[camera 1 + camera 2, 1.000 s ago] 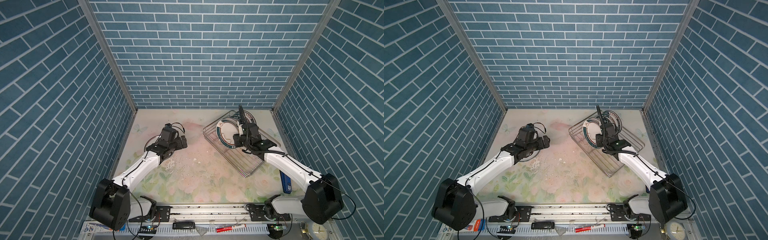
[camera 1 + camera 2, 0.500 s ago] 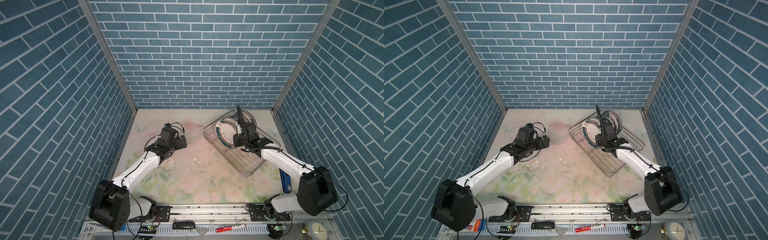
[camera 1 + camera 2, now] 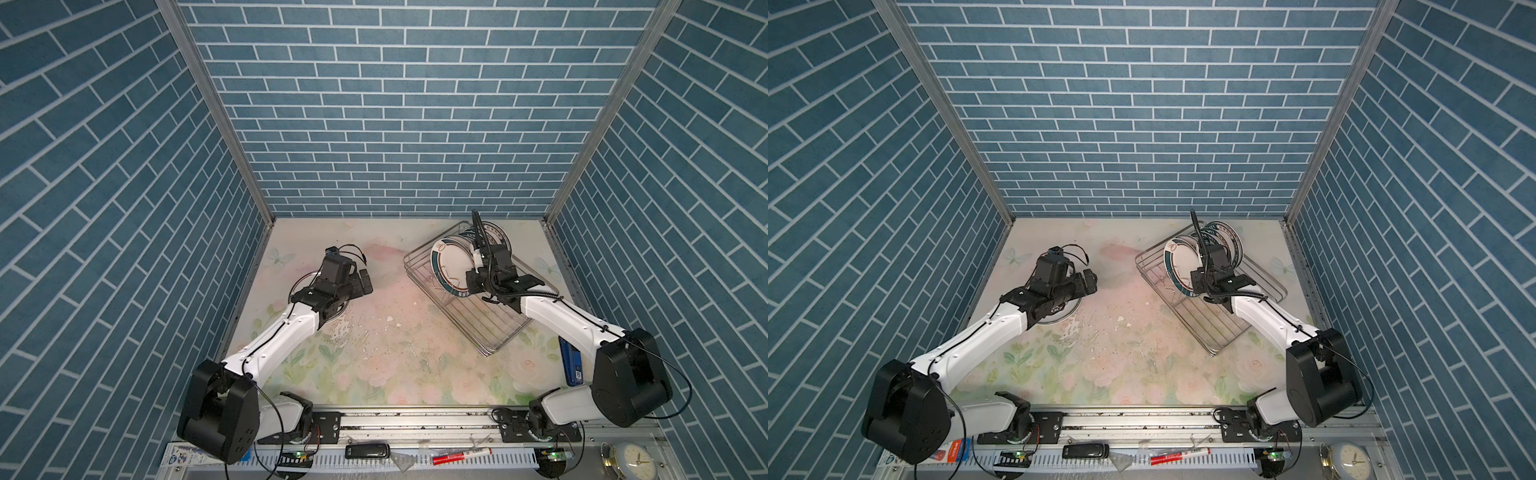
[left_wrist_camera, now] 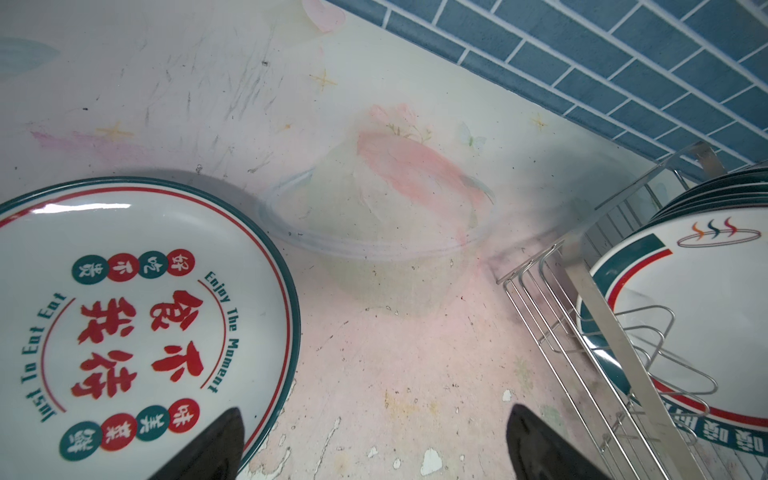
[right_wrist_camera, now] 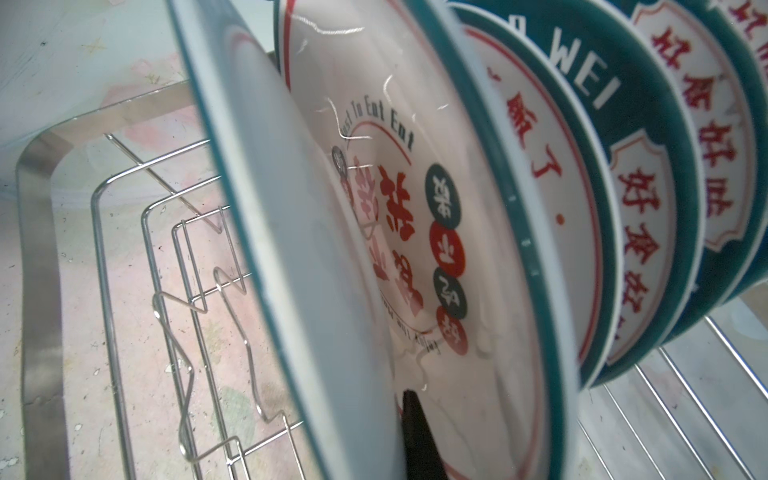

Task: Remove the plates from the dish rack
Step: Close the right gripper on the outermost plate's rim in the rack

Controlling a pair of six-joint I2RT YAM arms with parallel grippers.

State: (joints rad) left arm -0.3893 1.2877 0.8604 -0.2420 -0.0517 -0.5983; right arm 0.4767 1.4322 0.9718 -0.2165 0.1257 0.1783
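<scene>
Standing on edge at the end of the dish rack (image 3: 494, 328) nearer the back wall, the plates (image 5: 582, 137) are crowding together in a tight row. Their dark green rims and red characters are showing in the right wrist view, and the zigzag wire slots are running out in front of them. The front plate (image 3: 451, 266), white with a green and red band, is leaning at the head of that row, and the right end effector (image 3: 473, 277) is clenching on its rim. One dark finger (image 5: 417, 432) is pressing in between this plate and the next one behind it, while the other finger is hiding behind the plate. The rack itself is resting askew on the right half of the bench (image 3: 395, 353), with one corner pointing towards the back wall. Across the bench, well apart from the rack, a flat plate (image 4: 137, 332) with red characters in its centre is lying face up, partly under the left arm in both top views. The left end effector (image 4: 374, 457) is hovering just beside that plate, released, with its jaws spread wide and gripping nothing. White flakes (image 3: 390, 319) are lying scattered on the flowered bench surface between the two arms, and a blue flat object (image 3: 571, 365) is lying near the right arm's base
</scene>
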